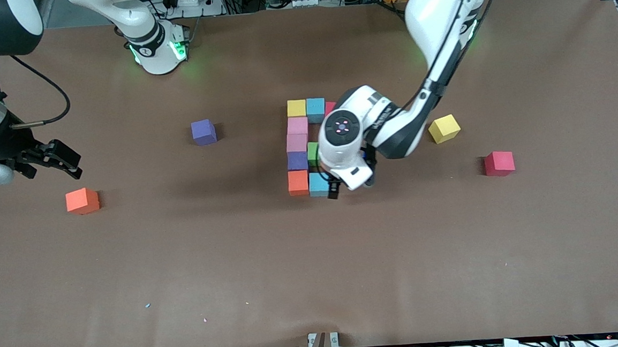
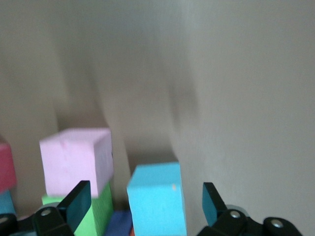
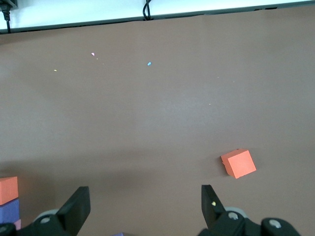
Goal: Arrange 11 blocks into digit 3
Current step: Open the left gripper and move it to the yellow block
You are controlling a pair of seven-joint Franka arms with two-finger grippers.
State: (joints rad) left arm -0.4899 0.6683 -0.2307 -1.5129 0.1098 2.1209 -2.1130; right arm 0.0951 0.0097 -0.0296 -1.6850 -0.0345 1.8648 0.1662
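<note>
handling: the blocks look like light, matte foam cubes, a little soft, not slippery and not fragile; i judge a pinch across 2 flat opposite sides, at mid-height, holds best, with gentle squeeze so the foam does not deform.
nearest row: orange block in the figure [image 1: 298, 182] and light blue block [image 1: 319, 184] sit side by side, touching, at the edge of the digit 3 [image 1: 297, 144] closest to the front camera.
left pincer: left pincer [image 1: 334, 187] hangs low just beside that light blue block, fingers spread wide and holding nothing; in the left wrist view the cube sits between its fingertips [image 2: 78, 202].
column: above the orange one run a purple block in the figure [image 1: 297, 161], then 2 pink blocks [image 1: 297, 134], with a green block [image 1: 313, 153] beside the purple; the left arm hides whatever lies next to these.
farthest row: yellow block in the figure [image 1: 296, 108], a second light blue block [image 1: 315, 109] and a red sliver [image 1: 329, 108].
loose blocks: orange block [image 1: 82, 201] and purple block [image 1: 203, 132] toward the right arm's end; red block [image 1: 499, 163] and yellow block [image 1: 444, 129] toward the left arm's end, all well apart on the tabletop [image 1: 315, 269].
right pincer: right pincer [image 1: 64, 162] waits over bare tabletop near the loose orange block, wide open and empty.
obstacles: packed neighbours leave little finger room inside the figure; a careless sweep could nudge the rows.
</note>
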